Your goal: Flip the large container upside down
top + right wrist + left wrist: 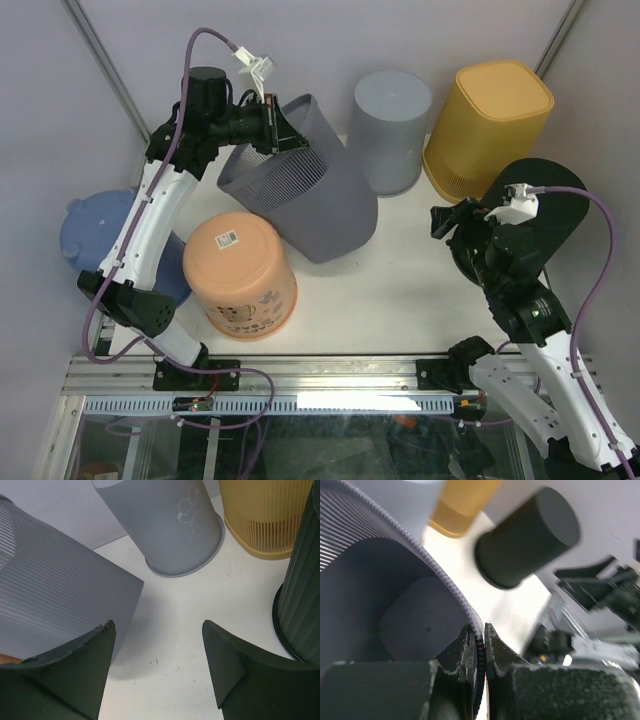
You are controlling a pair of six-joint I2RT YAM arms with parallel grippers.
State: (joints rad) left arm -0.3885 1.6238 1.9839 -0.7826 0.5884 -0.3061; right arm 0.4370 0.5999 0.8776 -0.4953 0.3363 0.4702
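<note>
The left gripper [480, 646] was clenched on the rim of the large grey ribbed plastic container [320, 205], with 1 finger inside and 1 outside. The container sat tilted on the white table [400, 285], its mouth raised toward the back left, between a peach plastic tub [240, 278] and a pale grey cylindrical bin [392, 128]. The right gripper [157, 650] hung released, jaws spread.

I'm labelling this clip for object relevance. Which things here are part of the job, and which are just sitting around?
In the job:
ribbed dark grey container, tilted
left pincer, shut on its rim

Lying about:
light grey bin
yellow bin
black bin
peach bin
blue container
right pincer, open, holding nothing
</note>
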